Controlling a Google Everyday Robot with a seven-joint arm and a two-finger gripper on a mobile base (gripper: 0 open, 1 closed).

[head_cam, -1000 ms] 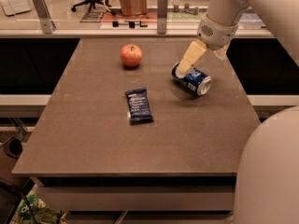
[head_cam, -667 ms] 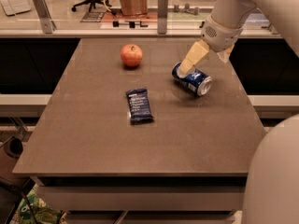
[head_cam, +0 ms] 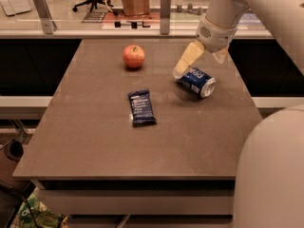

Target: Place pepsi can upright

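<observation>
Three items on the brown rectangular tabletop (head_cam: 95, 141): small blue cylindrical metal pepsi can (head_cam: 196, 81) lying on its side right of centre, silver end facing front-right; round red apple (head_cam: 134, 56) further back and left; flat dark-blue snack packet (head_cam: 142, 108) mid-table. Cream two-finger gripper (head_cam: 199, 64) just above the can's rear, spread wide, holding nothing; longer finger's tip at the can's left end, contact unclear

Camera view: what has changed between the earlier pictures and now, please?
Almost nothing. The gripper still hovers, open, just above the pepsi can; the arm only swayed slightly. Nothing was grasped or let go. The can still lies on its side, and the apple and snack packet stayed in place on the table.
</observation>
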